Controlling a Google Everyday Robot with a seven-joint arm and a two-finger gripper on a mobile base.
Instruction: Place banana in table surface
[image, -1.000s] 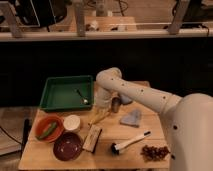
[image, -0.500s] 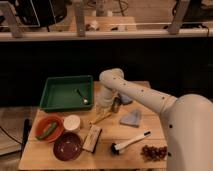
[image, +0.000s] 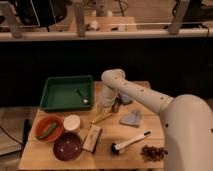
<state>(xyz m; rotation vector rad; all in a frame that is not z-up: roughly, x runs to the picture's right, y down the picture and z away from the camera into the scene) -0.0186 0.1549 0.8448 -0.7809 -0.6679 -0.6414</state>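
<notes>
Nearest the camera on the light tan plank-wood counter (image: 107, 156) lie one dark maroon bowl (image: 67, 146), one black-headed brush with a white handle (image: 129, 142), one cluster of dark brown bits (image: 152, 152) and one pale rectangular block (image: 92, 138). Behind these sit one orange bowl holding a green cucumber (image: 47, 130), one white round cup (image: 72, 122), one grey folded cloth (image: 131, 118) and one slender yellow banana (image: 101, 118), flat on the wood. Just above the banana hangs the white arm's hand (image: 107, 105); whether it is apart or together I cannot tell. Farther back, one green rectangular tray (image: 66, 92) holds one spoon (image: 82, 96). Since the earlier frame the hand has sunk slightly; the banana has stayed put.
</notes>
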